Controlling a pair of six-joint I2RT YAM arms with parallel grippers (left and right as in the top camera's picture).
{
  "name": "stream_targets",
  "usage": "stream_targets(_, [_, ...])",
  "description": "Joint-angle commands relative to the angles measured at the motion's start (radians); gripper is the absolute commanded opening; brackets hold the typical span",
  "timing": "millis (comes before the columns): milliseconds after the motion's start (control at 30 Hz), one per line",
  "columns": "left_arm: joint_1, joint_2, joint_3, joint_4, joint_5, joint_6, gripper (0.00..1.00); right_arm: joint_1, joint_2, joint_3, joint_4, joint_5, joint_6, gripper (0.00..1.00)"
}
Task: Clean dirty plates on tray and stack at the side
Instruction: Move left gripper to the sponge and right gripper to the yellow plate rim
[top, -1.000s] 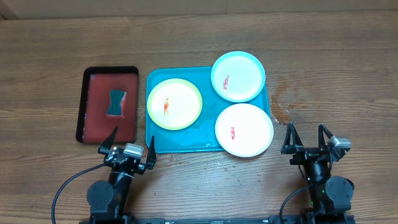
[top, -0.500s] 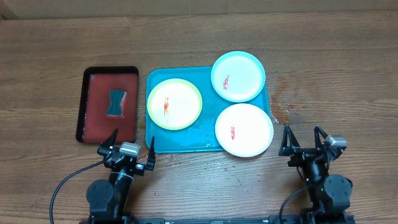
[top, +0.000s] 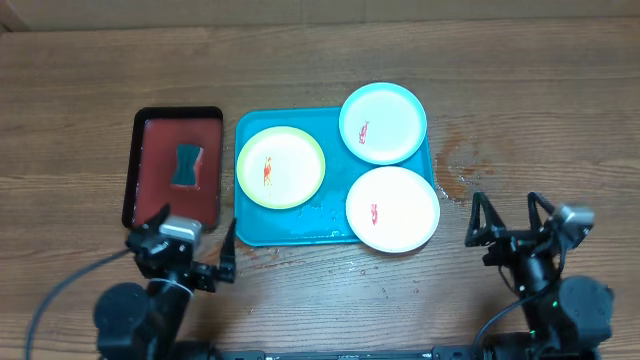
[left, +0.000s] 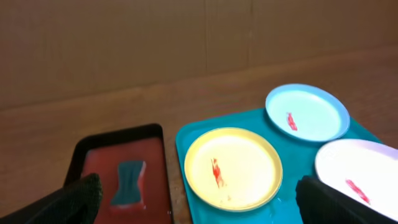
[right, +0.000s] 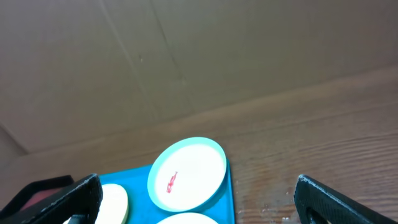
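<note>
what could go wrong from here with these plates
The white plate and pale cyan plate both overhang the tray rim, so a wipe or clumsy grasp might tip or slide them onto the table. The tray looks wet near the yellow-green plate, so it may skate under the sponge unless the right pincer steadies it.

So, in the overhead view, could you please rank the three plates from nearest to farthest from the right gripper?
From the right gripper:
1. White plate, near right corner of the tray.
2. Pale cyan plate, far right corner.
3. Yellow-green plate, left side.
</note>
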Motion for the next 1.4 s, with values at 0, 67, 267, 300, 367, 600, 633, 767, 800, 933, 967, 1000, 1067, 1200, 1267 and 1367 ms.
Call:
stream_targets(0, [-0.002,0.166,0.216,-0.096,0.012,-0.032,1.00,0.005,0.138,0.162,-0.050,-0.025,-0.005,1.00])
stream_targets(67, [-0.002,0.268,0.340,-0.188,0.012,-0.032,1.00,0.005,0.217,0.251,-0.103,-0.030,-0.005,1.00])
stream_targets(267, [-0.002,0.578,0.720,-0.491,0.011,-0.027,1.00,0.005,0.484,0.584,-0.378,-0.030,-0.005,1.00])
stream_targets(300, [-0.002,0.628,0.781,-0.538,0.012,-0.028,1.00,0.005,0.523,0.637,-0.430,-0.029,-0.005,1.00])
stream_targets(367, [-0.002,0.721,0.895,-0.632,0.013,-0.029,1.00,0.005,0.619,0.760,-0.554,-0.029,-0.005,1.00])
stream_targets(600, [-0.002,0.976,1.166,-0.916,0.177,-0.031,1.00,0.005,0.911,1.088,-0.873,-0.022,-0.003,1.00])
stream_targets(633, [-0.002,0.990,1.168,-0.919,0.182,-0.031,1.00,0.005,0.933,1.090,-0.863,-0.051,0.008,1.00])
stream_targets(767, [-0.002,1.051,1.167,-0.922,0.178,-0.031,1.00,0.005,0.993,1.090,-0.842,-0.158,-0.007,1.00])
stream_targets(800, [-0.002,1.066,1.167,-0.917,0.170,-0.031,1.00,0.005,1.013,1.090,-0.835,-0.190,-0.008,1.00])
stream_targets(933, [-0.002,1.116,1.167,-0.883,0.157,-0.032,1.00,0.036,1.081,1.090,-0.794,-0.254,0.003,0.95])
stream_targets(967, [-0.002,1.126,1.167,-0.879,0.158,-0.032,1.00,0.054,1.104,1.090,-0.782,-0.253,0.008,0.94])
stream_targets(1000, [-0.002,1.138,1.167,-0.875,0.158,-0.031,1.00,0.072,1.126,1.090,-0.770,-0.250,0.024,0.92])
stream_targets(1067, [-0.002,1.160,1.167,-0.875,0.168,-0.031,1.00,0.113,1.179,1.090,-0.737,-0.242,0.067,0.88])
stream_targets(1200, [-0.002,1.189,1.167,-0.838,0.133,-0.014,0.89,0.198,1.291,1.090,-0.662,-0.226,0.137,0.82])
stream_targets(1267, [0.000,1.196,1.167,-0.818,0.045,-0.085,0.81,0.252,1.356,1.090,-0.613,-0.210,0.169,0.77])
stream_targets(1367, [0.000,1.197,1.167,-0.816,-0.183,-0.264,0.81,0.327,1.440,1.090,-0.554,-0.133,0.229,0.73])
